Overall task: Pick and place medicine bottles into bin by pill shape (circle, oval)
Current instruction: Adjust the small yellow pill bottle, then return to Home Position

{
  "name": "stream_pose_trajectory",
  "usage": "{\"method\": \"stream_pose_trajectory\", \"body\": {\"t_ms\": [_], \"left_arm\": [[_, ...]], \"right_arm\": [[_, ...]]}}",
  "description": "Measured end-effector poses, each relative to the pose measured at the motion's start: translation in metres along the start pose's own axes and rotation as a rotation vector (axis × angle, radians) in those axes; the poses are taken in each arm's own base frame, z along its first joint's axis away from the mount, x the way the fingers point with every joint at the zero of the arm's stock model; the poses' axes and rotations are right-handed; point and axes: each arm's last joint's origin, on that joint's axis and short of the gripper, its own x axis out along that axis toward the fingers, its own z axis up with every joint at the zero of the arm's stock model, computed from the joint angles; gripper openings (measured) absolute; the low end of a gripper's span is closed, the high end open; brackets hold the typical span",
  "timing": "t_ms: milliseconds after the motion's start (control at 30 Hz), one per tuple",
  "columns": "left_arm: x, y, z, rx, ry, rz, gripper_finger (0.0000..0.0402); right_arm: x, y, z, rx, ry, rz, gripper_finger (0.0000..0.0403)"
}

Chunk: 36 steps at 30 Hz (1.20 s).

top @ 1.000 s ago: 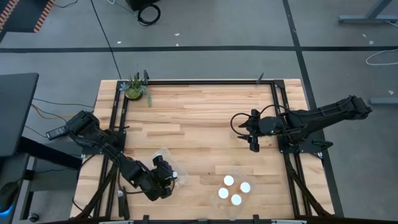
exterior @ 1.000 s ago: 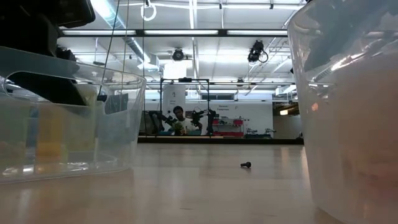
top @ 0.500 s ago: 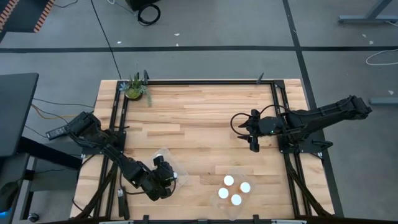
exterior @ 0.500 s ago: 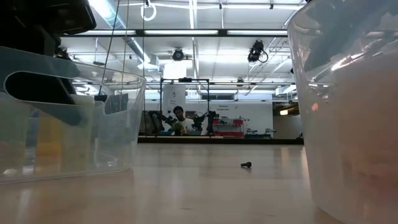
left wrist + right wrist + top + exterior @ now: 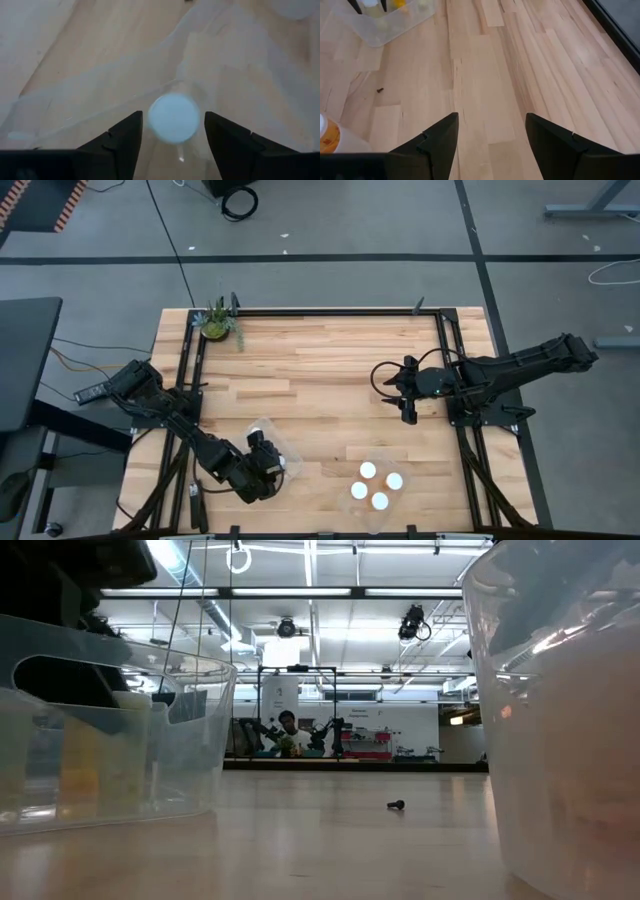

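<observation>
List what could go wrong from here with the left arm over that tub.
The left gripper stands open over the clear tub, the white-capped bottle between its fingers with gaps either side. Lifting off-line might clip the cap and tip the bottle. A sideways pull-out could also catch the tub's wall and shift the tub.

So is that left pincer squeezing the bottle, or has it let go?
Let go, it seems: the left pincer stands open over the clear tub, with gaps either side of the bottle's white cap.
</observation>
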Motion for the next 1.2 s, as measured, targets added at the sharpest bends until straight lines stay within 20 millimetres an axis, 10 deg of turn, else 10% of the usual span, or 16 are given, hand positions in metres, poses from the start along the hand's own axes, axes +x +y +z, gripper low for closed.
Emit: {"method": "stream_pose_trajectory", "body": {"t_ms": [867, 1200], "left_arm": [[-0.055, 0.007, 0.065, -0.031, -0.075, 0.026, 0.0213], [-0.068, 0.031, 0.098, 0.033, -0.160, -0.002, 0.0183]], "right_arm": [[-0.002, 0.000, 0.001, -0.026, -0.013, 0.006, 0.0239], [-0.034, -0.009, 0.005, -0.058, -0.168, 0.026, 0.0239]]}}
